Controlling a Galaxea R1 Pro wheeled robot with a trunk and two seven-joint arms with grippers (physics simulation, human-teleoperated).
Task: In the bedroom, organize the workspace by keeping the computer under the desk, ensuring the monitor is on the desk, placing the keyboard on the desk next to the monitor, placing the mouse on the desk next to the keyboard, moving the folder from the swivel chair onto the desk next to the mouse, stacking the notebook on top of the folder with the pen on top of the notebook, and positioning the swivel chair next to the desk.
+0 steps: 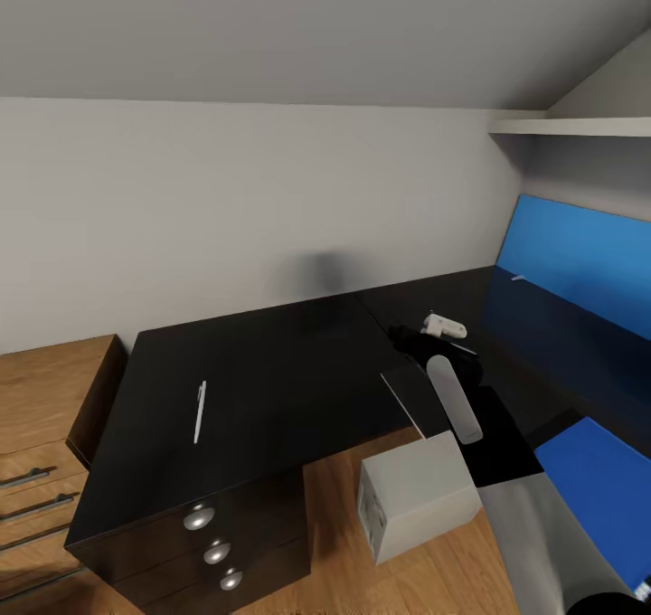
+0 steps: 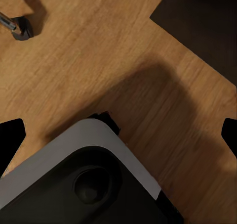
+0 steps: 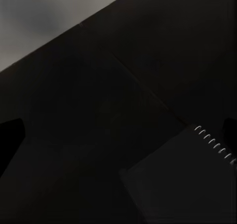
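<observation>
The glossy black desk (image 1: 271,371) spans the head view, and the white pen (image 1: 200,411) lies on its left part. At the inner corner lies the black notebook (image 1: 405,404), its spiral edge clear in the right wrist view (image 3: 187,184). My right gripper (image 1: 407,336) hovers open just beyond the notebook, over the desk top (image 3: 118,135). The grey computer (image 1: 416,497) stands on the floor at the desk's corner. A bright blue folder (image 1: 597,493) lies at the lower right; I cannot tell what it rests on. My left gripper (image 2: 118,137) is open above the wood floor, near a caster of the swivel chair (image 2: 19,28).
A light-wood dresser (image 1: 45,416) stands left of the desk. The desk's drawer unit with silver knobs (image 1: 217,552) faces me. A long blue panel (image 1: 579,262) lines the right wall under a white shelf (image 1: 570,127). My grey and black base (image 2: 84,179) sits below the left gripper.
</observation>
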